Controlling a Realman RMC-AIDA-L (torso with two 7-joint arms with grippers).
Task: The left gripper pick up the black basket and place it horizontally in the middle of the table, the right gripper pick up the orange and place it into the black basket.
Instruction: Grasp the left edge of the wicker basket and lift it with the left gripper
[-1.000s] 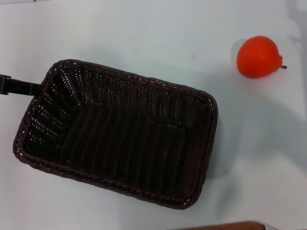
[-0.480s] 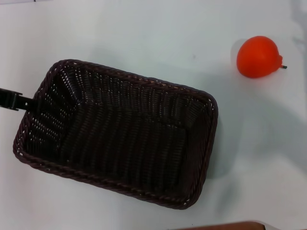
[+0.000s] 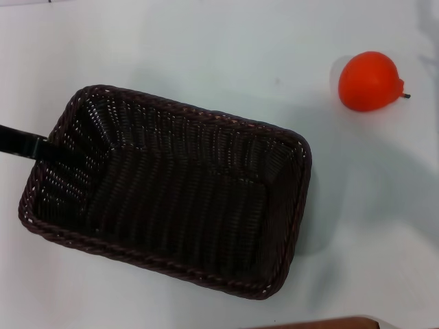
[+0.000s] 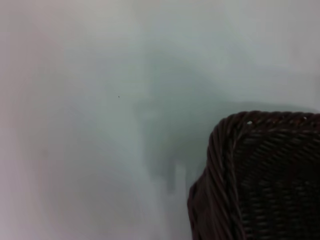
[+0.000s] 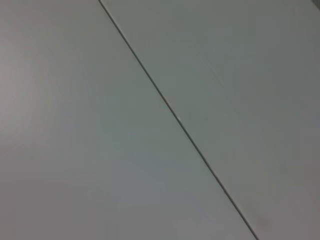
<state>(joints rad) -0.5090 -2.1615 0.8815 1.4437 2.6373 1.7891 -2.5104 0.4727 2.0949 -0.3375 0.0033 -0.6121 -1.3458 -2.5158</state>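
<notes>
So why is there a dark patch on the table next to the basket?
It is shadow. In the left wrist view a soft grey shadow lies on the table beside the black basket. In the head view the orange shows a dull sheen, with faint shadow beyond the basket's right end.

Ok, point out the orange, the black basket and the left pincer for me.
orange (image 3: pixel 368 81), head view, middle of its glossy skin.
black basket (image 3: pixel 171 192), head view, woven floor inside.
left pincer (image 3: pixel 20 142), head view, black bar finger beside the basket's left rim.

A rough, dark woven wicker is seen on the black basket (image 3: pixel 171 199); the orange (image 3: pixel 368 81) looks glossy, the surface (image 3: pixel 206 48) smooth.
</notes>
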